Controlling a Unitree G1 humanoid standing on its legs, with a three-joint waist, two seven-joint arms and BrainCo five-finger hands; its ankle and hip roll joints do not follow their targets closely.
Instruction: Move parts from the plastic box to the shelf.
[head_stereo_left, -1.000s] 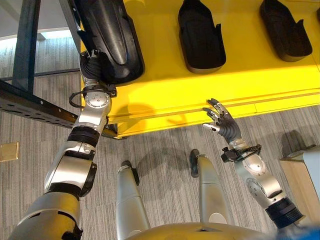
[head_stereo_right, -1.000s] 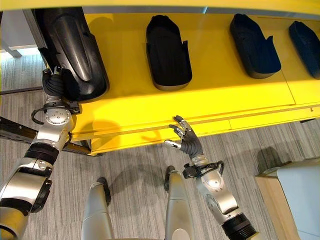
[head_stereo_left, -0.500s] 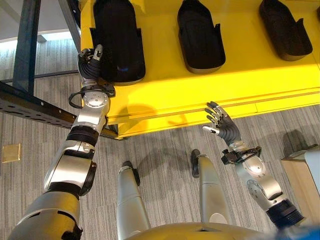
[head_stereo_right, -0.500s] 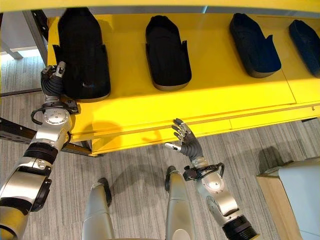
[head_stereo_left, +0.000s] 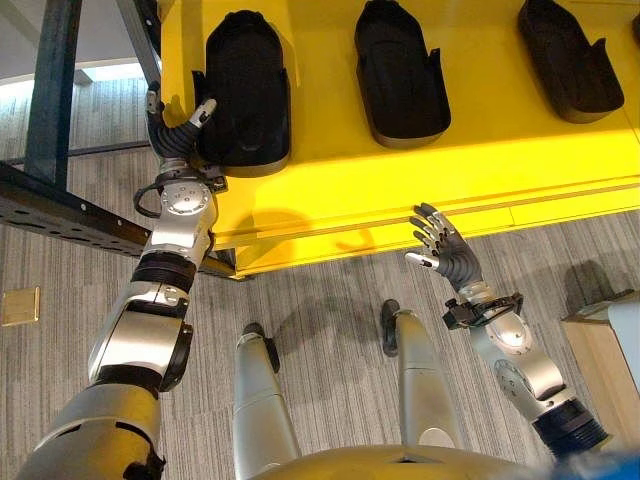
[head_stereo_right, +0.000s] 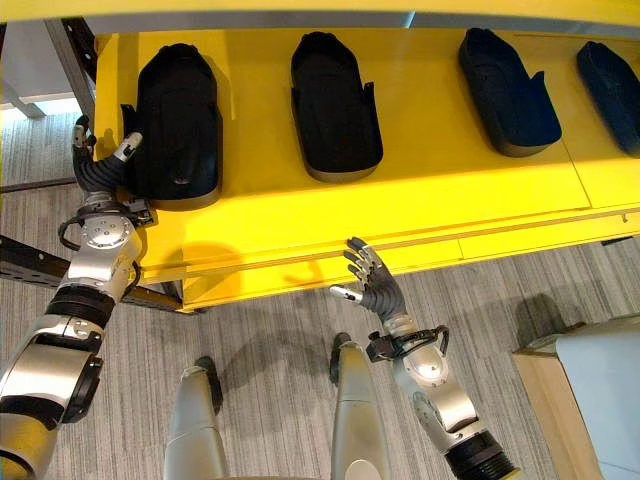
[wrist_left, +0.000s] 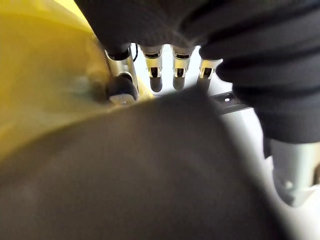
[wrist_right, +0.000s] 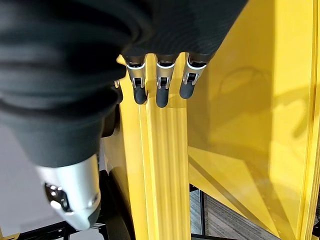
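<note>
Part on the shelf
My left hand (head_stereo_left: 178, 135) spread beside the leftmost black part (head_stereo_left: 243, 92) on the yellow shelf (head_stereo_left: 420, 170); right hand (head_stereo_left: 448, 255) loose, empty.

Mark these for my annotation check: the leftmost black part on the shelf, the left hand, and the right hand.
leftmost black part (head_stereo_right: 180, 115): right eye view, its middle.
left hand (head_stereo_right: 98, 170): right eye view, the dark ribbed back.
right hand (head_stereo_left: 450, 258): left eye view, the palm.

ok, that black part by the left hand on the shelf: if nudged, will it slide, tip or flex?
The black part is a moulded shell, so probably stiff. It lies low and flat on the smooth yellow shelf, so it would likely slide, not tip or roll.
</note>
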